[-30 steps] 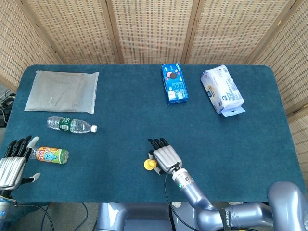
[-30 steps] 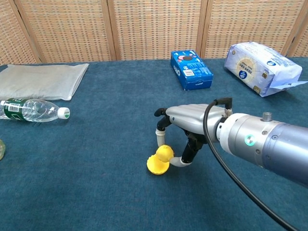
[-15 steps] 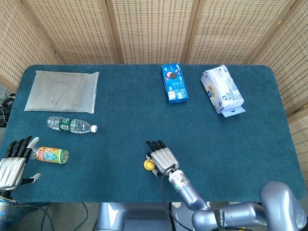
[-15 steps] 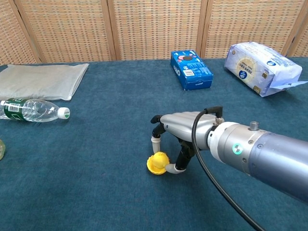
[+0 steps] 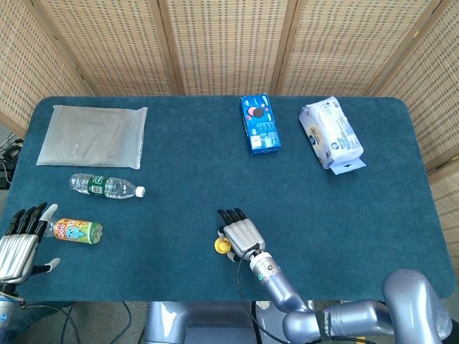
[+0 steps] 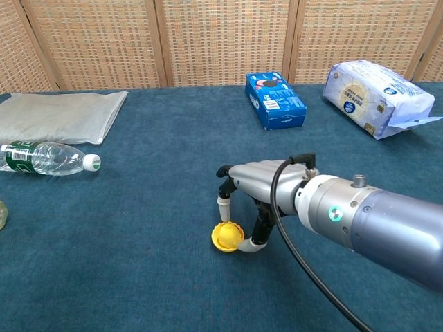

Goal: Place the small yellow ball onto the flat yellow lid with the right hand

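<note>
Head view. Your right hand (image 5: 240, 235) is hovering palm-down near the front edge of the table (image 5: 344, 215), and the small yellow ball (image 5: 222, 246) is peeking out at its thumb side. The flat yellow lid cannot be told apart from the ball here. Well beyond the fingertips, a blue biscuit box (image 5: 259, 123) is lying flat; its print is too small to read. Further to the right of it, a white wipes pack (image 5: 330, 134) is resting, also unreadable. Far to the hand's left, a clear water bottle (image 5: 106, 186) with a green label and a small drink bottle (image 5: 76, 231) with a cartoon label are lying on their sides, with a grey pouch (image 5: 92, 135) beyond them. Your left hand (image 5: 20, 241) is idling with its fingers spread, holding nothing.

Chest view. Your right hand (image 6: 259, 190) is arching over the small yellow ball (image 6: 227, 231), and a fingertip and the thumb are standing at either side of it. The ball is sitting on the flat yellow lid (image 6: 224, 241), directly under the fingers. The fingers are only flanking the ball, not gripping it.

Handling, as a judgement: the ball is looking light, smooth and prone to rolling, so you are best pinching it across its widest part and letting go gently. The lid is looking thin and easily nudged.
</note>
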Tool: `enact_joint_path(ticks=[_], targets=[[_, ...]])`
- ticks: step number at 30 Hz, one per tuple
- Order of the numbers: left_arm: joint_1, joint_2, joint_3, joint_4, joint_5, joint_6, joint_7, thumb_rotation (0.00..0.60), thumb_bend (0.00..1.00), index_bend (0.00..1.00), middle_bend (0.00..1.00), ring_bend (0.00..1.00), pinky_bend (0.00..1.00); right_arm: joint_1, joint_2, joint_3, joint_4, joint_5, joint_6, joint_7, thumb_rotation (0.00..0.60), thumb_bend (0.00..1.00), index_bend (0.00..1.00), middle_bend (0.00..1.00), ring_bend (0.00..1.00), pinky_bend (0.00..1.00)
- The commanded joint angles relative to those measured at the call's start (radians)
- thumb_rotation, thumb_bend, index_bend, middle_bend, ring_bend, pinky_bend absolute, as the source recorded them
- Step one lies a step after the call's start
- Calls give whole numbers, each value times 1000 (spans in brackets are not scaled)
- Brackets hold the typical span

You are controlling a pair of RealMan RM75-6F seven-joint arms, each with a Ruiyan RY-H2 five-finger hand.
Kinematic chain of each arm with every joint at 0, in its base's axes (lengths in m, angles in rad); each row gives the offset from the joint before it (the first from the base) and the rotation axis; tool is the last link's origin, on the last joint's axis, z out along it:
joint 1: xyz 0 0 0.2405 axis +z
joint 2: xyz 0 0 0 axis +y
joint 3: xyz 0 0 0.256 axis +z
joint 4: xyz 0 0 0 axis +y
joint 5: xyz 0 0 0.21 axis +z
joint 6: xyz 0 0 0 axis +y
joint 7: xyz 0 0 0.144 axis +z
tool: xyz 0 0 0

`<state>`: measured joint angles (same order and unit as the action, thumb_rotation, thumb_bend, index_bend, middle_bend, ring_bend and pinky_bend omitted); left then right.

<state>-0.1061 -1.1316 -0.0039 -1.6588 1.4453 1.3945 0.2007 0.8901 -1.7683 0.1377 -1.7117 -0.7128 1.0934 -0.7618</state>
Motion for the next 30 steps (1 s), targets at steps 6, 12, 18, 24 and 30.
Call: enact_joint_path(ticks=[6,12,18,24,30], targets=[[1,0,2,-1,2,2,0,600,46,0,0,0,0,0,15,4,-28,-15,4,9,600,175,368,0,0,0],[3,4,2,-1,3,6,-11,600,46,0,0,0,0,-13,69,9,-84,-50,33,18,600,179,366,0,0,0],[6,11,0,0,3,11,-29,600,48,0,0,0,0,-87,223,-18,-152,-214,89,120,600,26,127,0,0,0],[9,19,3,0,13,18,-45,600,44,0,0,0,0,-228,401,-109,-65,-471,192,337,600,0,0,0,0,0],[20,24,7,-3,26,37,-53,600,45,0,0,0,0,-358,497,-172,43,-571,279,490,600,0,0,0,0,0]])
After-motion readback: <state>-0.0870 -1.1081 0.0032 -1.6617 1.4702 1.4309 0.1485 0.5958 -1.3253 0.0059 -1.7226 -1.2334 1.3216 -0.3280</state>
